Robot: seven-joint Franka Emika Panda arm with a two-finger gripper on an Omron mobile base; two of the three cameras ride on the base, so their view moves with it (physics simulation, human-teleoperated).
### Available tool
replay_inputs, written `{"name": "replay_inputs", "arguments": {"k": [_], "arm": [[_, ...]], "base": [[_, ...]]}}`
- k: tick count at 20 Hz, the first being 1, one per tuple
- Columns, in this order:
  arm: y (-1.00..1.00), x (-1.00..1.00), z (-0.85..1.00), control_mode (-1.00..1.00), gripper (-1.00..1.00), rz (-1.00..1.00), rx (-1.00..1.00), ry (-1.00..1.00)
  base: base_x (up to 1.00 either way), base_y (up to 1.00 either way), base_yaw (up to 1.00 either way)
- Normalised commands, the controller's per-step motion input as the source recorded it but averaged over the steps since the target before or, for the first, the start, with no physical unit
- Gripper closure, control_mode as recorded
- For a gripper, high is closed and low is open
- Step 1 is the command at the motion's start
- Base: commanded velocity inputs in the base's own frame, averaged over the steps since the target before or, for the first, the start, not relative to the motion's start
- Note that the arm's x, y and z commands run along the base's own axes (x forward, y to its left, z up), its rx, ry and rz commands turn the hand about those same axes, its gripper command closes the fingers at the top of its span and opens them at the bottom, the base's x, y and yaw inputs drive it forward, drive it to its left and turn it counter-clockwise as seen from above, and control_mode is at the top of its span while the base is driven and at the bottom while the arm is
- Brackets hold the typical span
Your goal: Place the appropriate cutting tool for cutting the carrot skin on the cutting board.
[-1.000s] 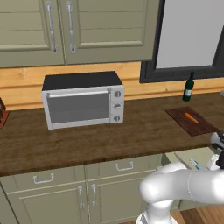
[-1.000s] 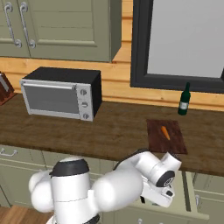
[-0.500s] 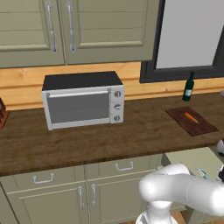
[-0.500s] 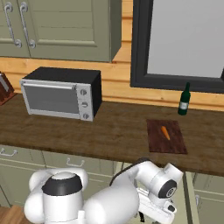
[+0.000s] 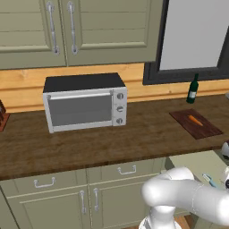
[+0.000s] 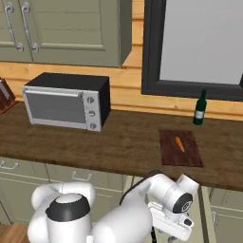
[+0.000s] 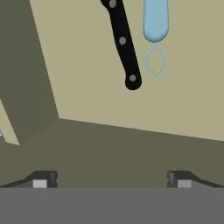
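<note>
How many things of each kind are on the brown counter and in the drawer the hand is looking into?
Toaster oven: 1
Green bottle: 1
Cutting board: 1
Carrot: 1
Knife block at the counter's edge: 1
Black handle with rivets, in the drawer: 1
Light blue handle with a loop, in the drawer: 1
Total: 7

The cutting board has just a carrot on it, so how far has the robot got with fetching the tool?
Not done yet: the carrot lies on the cutting board, no tool beside it. In hand: nothing; the gripper is open, looking into a drawer at a black riveted knife handle and a light blue-handled utensil. Left: choose, grasp, lift and set it on the board.
</note>
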Motion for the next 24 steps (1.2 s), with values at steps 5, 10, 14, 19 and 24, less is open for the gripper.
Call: {"name": "replay_inputs", "arguments": {"k": [5, 10, 14, 19, 24], "arm": [[-0.11, 0.52, -0.1, -1.0, -1.0, 0.0, 0.0, 0.0], [-0.02, 0.52, -0.14, -1.0, -1.0, 0.0, 0.0, 0.0], [-0.02, 0.36, -0.31, -1.0, -1.0, 0.0, 0.0, 0.0], [0.0, 0.31, -0.41, -1.0, -1.0, 0.0, 0.0, 0.0], [-0.02, 0.25, -0.27, -1.0, -1.0, 0.0, 0.0, 0.0]], "base": [[0.0, 0.0, 0.0], [0.0, 0.0, 0.0], [0.0, 0.0, 0.0], [0.0, 0.0, 0.0], [0.0, 0.0, 0.0]]}}
